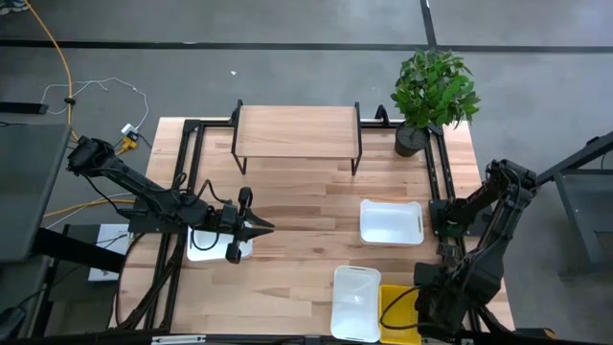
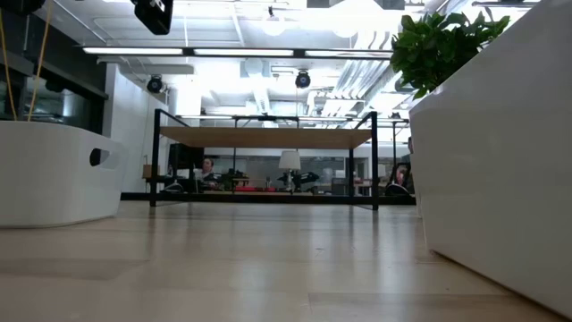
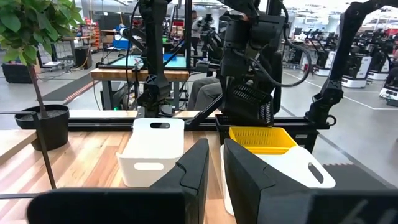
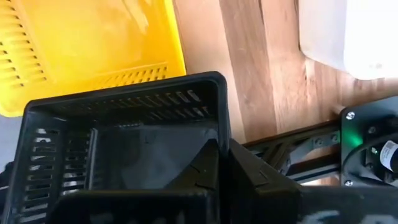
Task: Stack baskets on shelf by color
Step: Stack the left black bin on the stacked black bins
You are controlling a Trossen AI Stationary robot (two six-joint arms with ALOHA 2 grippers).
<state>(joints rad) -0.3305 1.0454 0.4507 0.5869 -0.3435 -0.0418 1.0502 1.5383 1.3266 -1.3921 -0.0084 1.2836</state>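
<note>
The right gripper (image 4: 217,163), clamped on a black basket's (image 4: 124,134) wall, hangs above the yellow basket (image 1: 399,309) at the table's near right corner, about to let the black one go there.

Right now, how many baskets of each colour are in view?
white baskets: 3
yellow basket: 1
black basket: 1
Total: 5

The shelf (image 1: 297,127) stood at the table's (image 1: 297,216) far edge, a plant (image 1: 433,91) at its far right corner; three baskets (image 1: 391,221) lay toward the near right corner.
</note>
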